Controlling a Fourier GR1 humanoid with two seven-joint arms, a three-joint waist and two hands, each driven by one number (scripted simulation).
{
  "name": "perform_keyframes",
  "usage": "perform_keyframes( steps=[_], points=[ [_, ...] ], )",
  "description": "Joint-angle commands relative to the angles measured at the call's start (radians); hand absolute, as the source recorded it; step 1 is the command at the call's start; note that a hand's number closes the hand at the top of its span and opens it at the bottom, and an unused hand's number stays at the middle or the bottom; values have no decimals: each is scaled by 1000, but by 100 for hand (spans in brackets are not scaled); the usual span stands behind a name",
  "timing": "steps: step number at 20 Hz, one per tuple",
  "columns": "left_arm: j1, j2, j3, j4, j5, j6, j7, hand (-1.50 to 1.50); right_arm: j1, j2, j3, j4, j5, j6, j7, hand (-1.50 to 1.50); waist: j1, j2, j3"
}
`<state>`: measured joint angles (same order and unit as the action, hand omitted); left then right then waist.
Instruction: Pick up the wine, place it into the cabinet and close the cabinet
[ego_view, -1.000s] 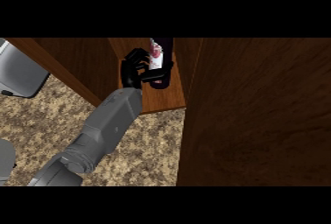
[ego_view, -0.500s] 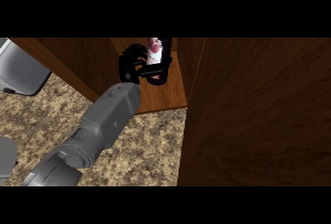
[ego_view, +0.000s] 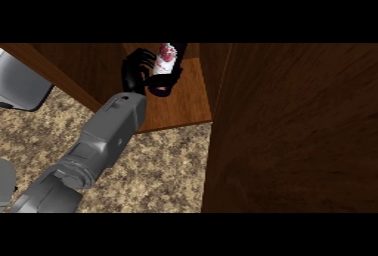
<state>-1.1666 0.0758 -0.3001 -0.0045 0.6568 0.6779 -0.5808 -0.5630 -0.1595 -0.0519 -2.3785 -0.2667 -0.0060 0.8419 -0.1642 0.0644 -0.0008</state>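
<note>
Black fingers of the left hand (ego_view: 140, 75) are curled round the wine (ego_view: 167, 59), a dark bottle with a white and red label, and grip it near the top of the head view. That bottle sits just to the right of the hand's palm, touching it, with the fingers wrapping its lower dark part while the label shows above them; it looks roughly upright, leaning a little, though its upper end is cut off at the top of the view. Hand and bottle are both over the wooden shelf (ego_view: 181, 100) of the cabinet (ego_view: 81, 70), inside the opening; whether the bottle's base rests on the shelf or hangs just above it cannot be told, because the fingers and the steep angle hide it. From the hand the grey forearm (ego_view: 103, 140) runs down and to the left, crossing the shelf's front edge and the speckled counter (ego_view: 162, 170) toward the lower left corner. To the right of the bottle stands the cabinet door (ego_view: 295, 130), a broad brown wooden panel swung open and filling the right half of the view. A grey shape (ego_view: 22, 85) shows at the left edge, and another grey piece at the lower left; what either one is cannot be told.
</note>
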Motion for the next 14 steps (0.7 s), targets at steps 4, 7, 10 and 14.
perform_keyframes(
  steps=[4, 7, 10, 14],
  points=[
    [55, 40, -39, 4, -43, 45, 18, 150, 6, -9, -24, 1, -19, 12, -9, -150, 5, 7, -1],
    [55, 42, -48, 4, -54, 105, 42, 150, -2, -3, -1, -29, -19, 7, 6, -150, -15, 9, -3],
    [41, 51, -74, 4, -81, 31, 71, -150, 0, 10, 17, -18, -15, 5, 3, -150, -9, 9, -3],
    [85, 44, -49, 4, -57, 20, 38, -150, -9, 0, 5, -21, -30, 13, 6, -150, -5, 11, -4]
  ],
)
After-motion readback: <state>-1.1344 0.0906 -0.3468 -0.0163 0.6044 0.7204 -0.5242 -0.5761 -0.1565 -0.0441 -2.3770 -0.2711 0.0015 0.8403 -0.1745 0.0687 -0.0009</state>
